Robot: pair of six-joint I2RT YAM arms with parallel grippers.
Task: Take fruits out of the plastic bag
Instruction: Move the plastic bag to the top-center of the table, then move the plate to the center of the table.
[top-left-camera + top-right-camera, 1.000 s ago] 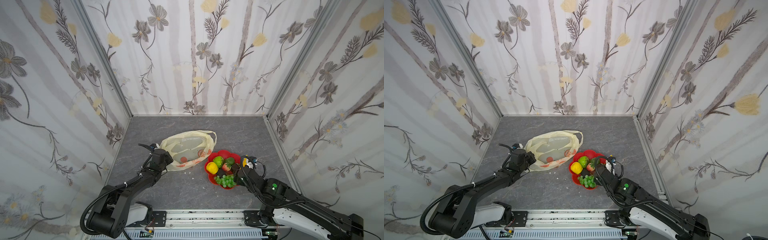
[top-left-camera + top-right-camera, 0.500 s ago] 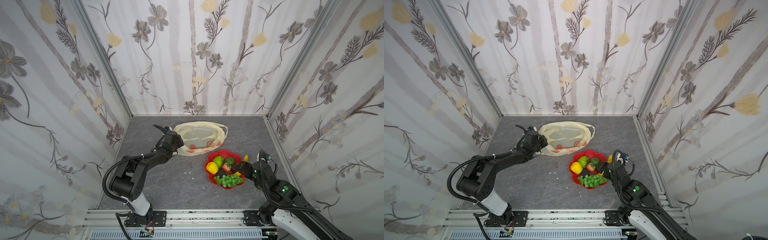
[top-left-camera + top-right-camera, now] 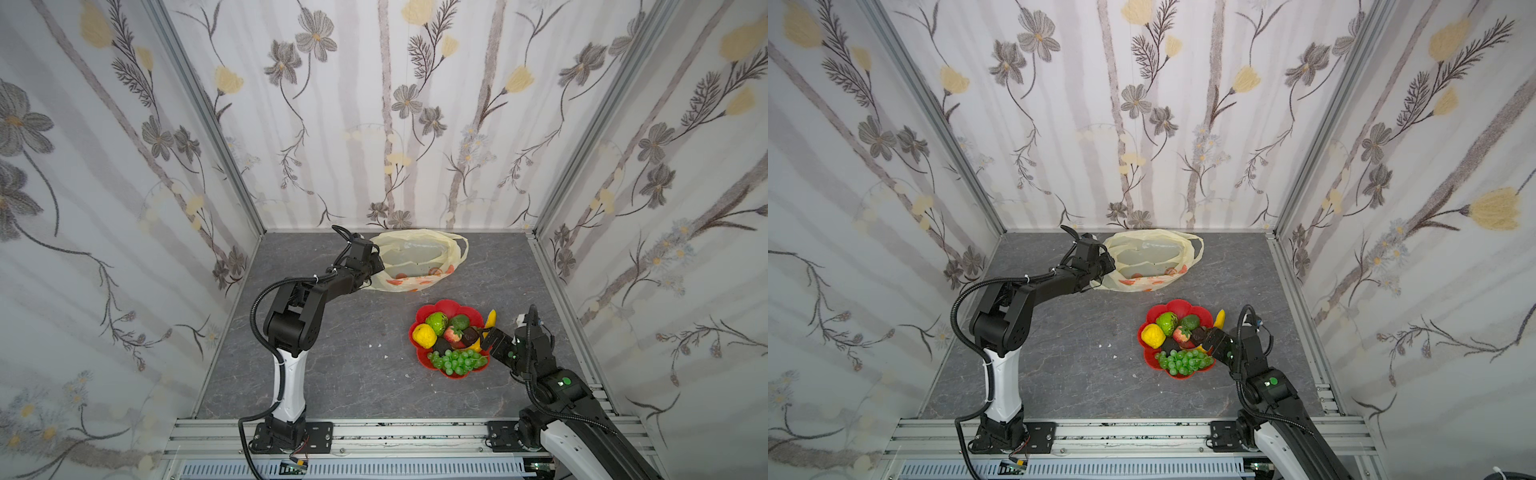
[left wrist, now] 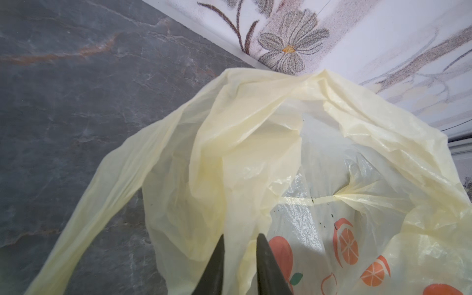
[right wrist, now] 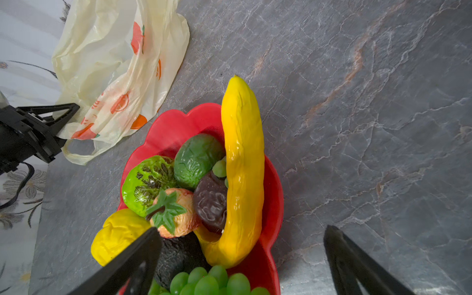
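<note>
Nearest, the right gripper [image 5: 241,228] hangs at the plate's [image 3: 434,306] edge, jaws wide apart and empty. The fruits [image 3: 451,336] sit heaped on that plate, with the banana [image 5: 242,166] along its rim, tip poking past it. Farther back, by the rear wall, the bag [image 3: 419,257] lies slumped on the table [image 3: 353,365]. The left gripper [image 4: 240,237] is at its side, jaws a narrow gap apart, with film showing between them.
</note>
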